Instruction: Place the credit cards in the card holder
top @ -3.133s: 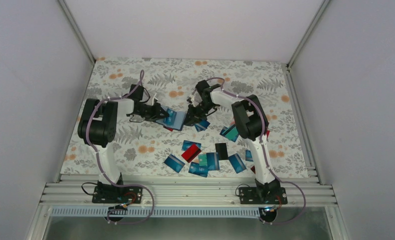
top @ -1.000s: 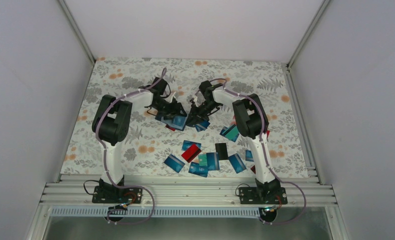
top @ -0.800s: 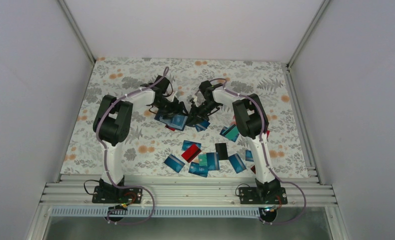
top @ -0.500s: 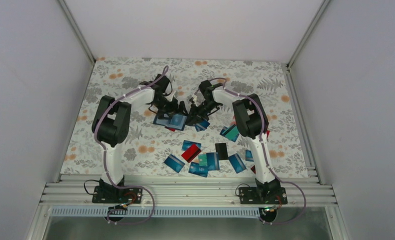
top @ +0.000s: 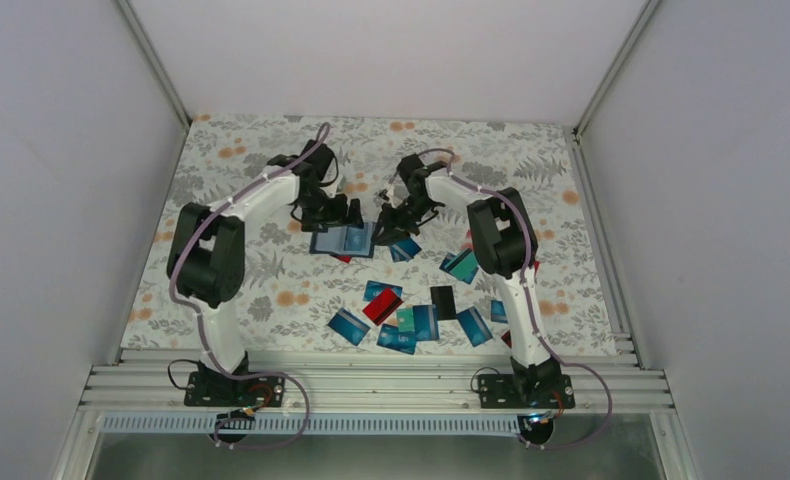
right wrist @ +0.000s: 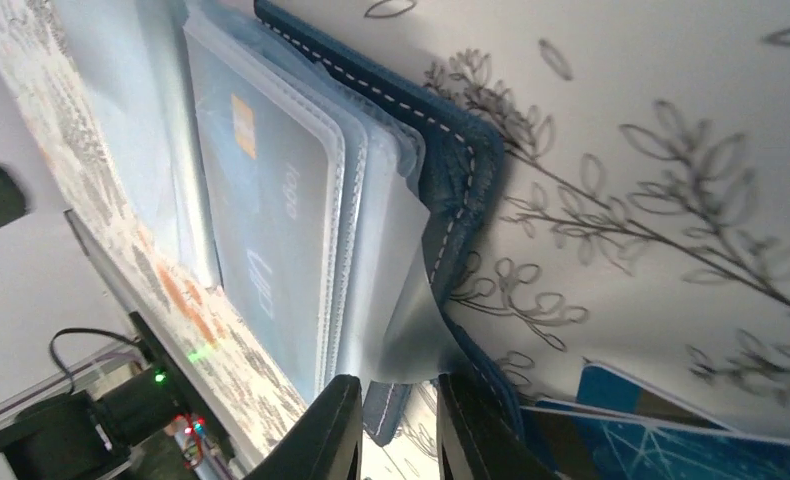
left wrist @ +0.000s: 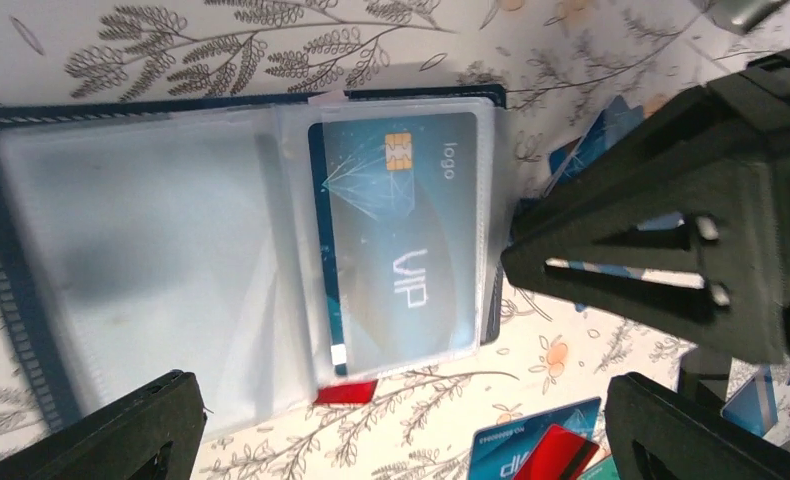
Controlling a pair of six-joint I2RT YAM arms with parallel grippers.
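Your left gripper (left wrist: 399, 400) hangs above the card holder (top: 343, 240) with its fingers (left wrist: 121, 435) spread wide and nothing between them. The card holder lies opened out flat on the floral tablecloth (top: 241, 160), navy cover down and clear sleeves (left wrist: 131, 250) facing up. A teal VIP card (left wrist: 401, 235) sits inside the sleeve on the holder's right half, and a red card (left wrist: 346, 392) peeks out from under the holder's near edge. At the holder's right edge, your right gripper (right wrist: 399, 385) is slightly open and opening, with nothing pinched between its fingers. Just right of the holder lie a few blue cards (top: 405, 248). The other credit cards (top: 411, 322), a black card (top: 442, 301) among them, are scattered on the near side of the holder, towards the arm bases and well apart from it
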